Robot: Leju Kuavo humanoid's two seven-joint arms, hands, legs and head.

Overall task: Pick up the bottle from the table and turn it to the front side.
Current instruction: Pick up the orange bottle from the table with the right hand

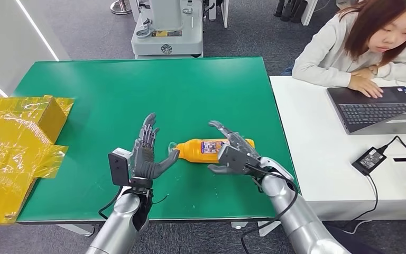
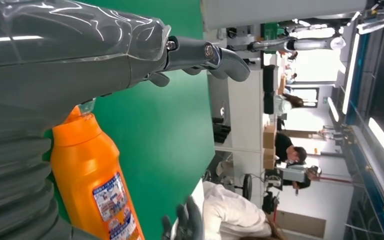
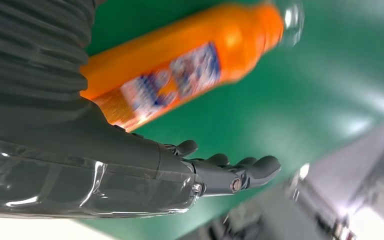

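An orange bottle (image 1: 207,148) with a clear cap and a printed label lies on its side on the green table (image 1: 137,95), cap toward my left hand. My left hand (image 1: 148,154) stands open just left of the cap, fingers spread upward, not touching. My right hand (image 1: 234,152) hovers open over the bottle's base end, holding nothing. The left wrist view shows the bottle (image 2: 95,185) beside my left hand (image 2: 105,55). In the right wrist view the bottle (image 3: 180,75) lies past my right hand (image 3: 130,175).
A yellow wrapped box (image 1: 16,148) sits at the table's left edge. To the right stands a white desk (image 1: 328,174) with a laptop (image 1: 383,108), a power adapter (image 1: 368,160) and a seated person (image 1: 365,42). A grey machine (image 1: 167,29) stands behind the table.
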